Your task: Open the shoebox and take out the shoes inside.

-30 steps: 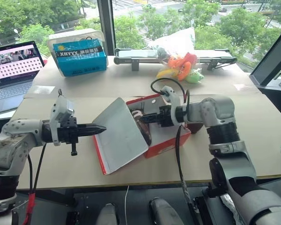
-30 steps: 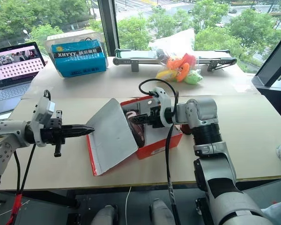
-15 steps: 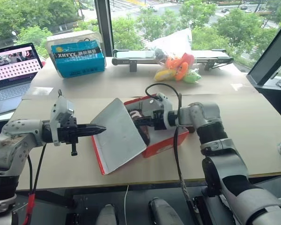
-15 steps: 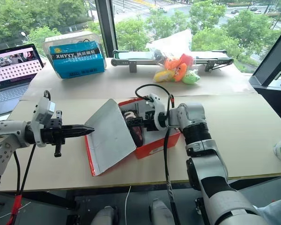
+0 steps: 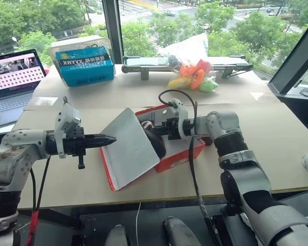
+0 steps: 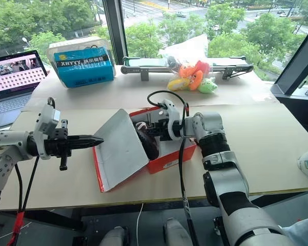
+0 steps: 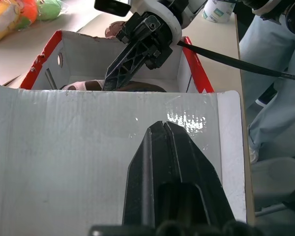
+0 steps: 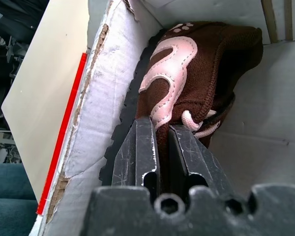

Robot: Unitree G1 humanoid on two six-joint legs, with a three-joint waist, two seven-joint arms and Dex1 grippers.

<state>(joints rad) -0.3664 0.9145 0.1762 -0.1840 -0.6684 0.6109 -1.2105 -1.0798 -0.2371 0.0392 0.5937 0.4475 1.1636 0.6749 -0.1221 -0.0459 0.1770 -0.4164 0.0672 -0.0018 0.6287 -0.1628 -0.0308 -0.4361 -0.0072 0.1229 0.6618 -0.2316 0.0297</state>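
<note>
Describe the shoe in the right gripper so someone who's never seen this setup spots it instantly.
On the tan table, find the red shoebox at the centre, its white-lined lid tilted open. Inside lies the shoe, pinched by the right gripper. It is the only dark brown thing there, fuzzy, with a curving pink stripe.

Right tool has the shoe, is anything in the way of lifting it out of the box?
Nothing visible. The right tool is clamped on the brown shoe, the box is open above it, and the lid is tilted back toward the robot's left.
</note>
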